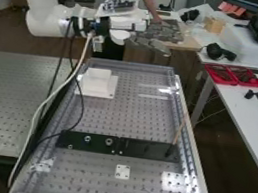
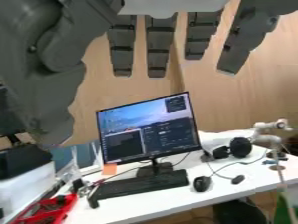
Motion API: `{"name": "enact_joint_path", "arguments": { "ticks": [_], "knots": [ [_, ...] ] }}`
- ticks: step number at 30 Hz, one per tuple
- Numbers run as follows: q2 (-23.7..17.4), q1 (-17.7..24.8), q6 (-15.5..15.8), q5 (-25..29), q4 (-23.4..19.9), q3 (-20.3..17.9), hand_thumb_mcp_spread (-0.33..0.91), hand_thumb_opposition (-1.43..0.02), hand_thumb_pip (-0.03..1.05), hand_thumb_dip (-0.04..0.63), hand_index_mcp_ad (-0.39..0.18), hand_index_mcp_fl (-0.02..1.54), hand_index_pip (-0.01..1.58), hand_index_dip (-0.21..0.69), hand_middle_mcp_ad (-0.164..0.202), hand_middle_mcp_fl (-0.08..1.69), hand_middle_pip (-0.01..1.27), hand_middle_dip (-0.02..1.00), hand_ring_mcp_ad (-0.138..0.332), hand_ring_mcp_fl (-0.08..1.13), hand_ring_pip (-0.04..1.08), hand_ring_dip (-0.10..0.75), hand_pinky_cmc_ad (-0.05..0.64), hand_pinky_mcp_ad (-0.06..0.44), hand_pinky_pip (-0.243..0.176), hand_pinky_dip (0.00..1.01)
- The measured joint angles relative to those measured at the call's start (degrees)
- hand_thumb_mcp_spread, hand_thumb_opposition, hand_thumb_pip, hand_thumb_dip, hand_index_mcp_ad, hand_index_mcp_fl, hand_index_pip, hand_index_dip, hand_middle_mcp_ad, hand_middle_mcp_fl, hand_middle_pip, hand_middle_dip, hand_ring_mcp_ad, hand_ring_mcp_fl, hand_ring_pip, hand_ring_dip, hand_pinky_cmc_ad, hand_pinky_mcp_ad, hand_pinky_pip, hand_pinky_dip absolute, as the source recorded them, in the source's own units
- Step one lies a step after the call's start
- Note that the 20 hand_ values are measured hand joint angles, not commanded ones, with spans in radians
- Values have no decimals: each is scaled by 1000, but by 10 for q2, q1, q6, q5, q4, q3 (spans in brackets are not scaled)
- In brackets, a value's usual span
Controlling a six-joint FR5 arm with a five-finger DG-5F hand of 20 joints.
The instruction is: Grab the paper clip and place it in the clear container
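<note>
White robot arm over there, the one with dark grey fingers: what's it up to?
The white, jointed robot arm holds its dark grey mechanical hand raised by the far end of a perforated metal bench. The hand's fingers are straight and hold nothing. On the bench, untouched, rest a white, blocky object and, nearer the camera, a flat black strip.

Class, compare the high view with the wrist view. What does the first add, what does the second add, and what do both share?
High view: the perforated bench, with a white box and a black plate on it.
Wrist view: a wood-coloured panel and a small white jointed stand.
Both: the robot's hand with its fingers open, red trays and a white desk.
</note>
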State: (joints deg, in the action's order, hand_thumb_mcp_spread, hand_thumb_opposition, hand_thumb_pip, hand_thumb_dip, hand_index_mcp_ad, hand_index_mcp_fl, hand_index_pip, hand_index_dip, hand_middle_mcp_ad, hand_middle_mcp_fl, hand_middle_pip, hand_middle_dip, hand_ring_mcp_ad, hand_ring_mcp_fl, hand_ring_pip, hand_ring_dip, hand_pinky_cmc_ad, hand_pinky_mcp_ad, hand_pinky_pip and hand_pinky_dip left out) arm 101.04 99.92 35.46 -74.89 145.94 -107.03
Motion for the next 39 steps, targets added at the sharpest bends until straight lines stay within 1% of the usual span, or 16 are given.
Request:
{"name": "enact_joint_path", "arguments": {
  "ticks": [1,2,3,5,8,9,11,12,16,20,25,31,39],
  "knots": [
    [-5,-2,2,4,5,-2,180,-787,595,195,-136,190,239,-117,24,141,140,188,145,-31,105,59,281,265,-63,370],
    [-8,-4,3,6,8,-3,173,-791,581,190,-136,187,216,-117,30,143,140,188,145,-28,105,59,281,265,-61,370],
    [-13,-7,6,10,15,-4,173,-791,567,188,-134,187,199,-117,30,138,140,188,141,-30,82,59,281,265,-63,370],
    [-20,-13,10,12,23,-6,176,-791,565,182,-133,187,185,-101,30,140,143,188,145,-28,82,59,281,265,-63,368],
    [-28,-20,19,12,34,-6,176,-791,565,173,-129,190,175,-101,30,136,152,188,145,-28,89,59,281,265,-61,374],
    [-32,-24,24,10,39,-6,176,-791,565,173,-129,187,164,-101,30,140,154,188,145,-33,70,59,281,265,-61,372],
    [-36,-29,30,8,45,-6,176,-791,565,169,-129,187,166,-99,30,138,155,188,145,-30,70,59,281,265,-63,360],
    [-39,-33,34,5,49,-6,176,-791,565,159,-129,188,164,-87,30,140,155,188,145,-30,70,59,281,265,-63,360],
    [-51,-46,51,-9,66,-2,176,-791,565,159,-129,187,148,-87,30,140,152,188,145,-35,75,59,281,265,-61,358],
    [-57,-56,57,-22,76,3,176,-791,565,159,-129,187,150,-86,30,138,155,188,145,-35,75,59,279,265,-63,356],
    [-67,-66,73,-32,91,8,176,-791,565,159,-129,187,152,-79,30,140,155,188,145,-35,75,59,279,265,-63,356],
    [-76,-78,86,-44,102,12,176,-791,565,159,-129,187,152,-79,30,138,155,188,141,-35,75,59,279,265,-61,356],
    [-80,-90,89,-60,100,14,176,-791,565,157,-129,168,152,-79,35,138,155,188,140,-30,75,59,283,264,-63,346]
  ]
}}
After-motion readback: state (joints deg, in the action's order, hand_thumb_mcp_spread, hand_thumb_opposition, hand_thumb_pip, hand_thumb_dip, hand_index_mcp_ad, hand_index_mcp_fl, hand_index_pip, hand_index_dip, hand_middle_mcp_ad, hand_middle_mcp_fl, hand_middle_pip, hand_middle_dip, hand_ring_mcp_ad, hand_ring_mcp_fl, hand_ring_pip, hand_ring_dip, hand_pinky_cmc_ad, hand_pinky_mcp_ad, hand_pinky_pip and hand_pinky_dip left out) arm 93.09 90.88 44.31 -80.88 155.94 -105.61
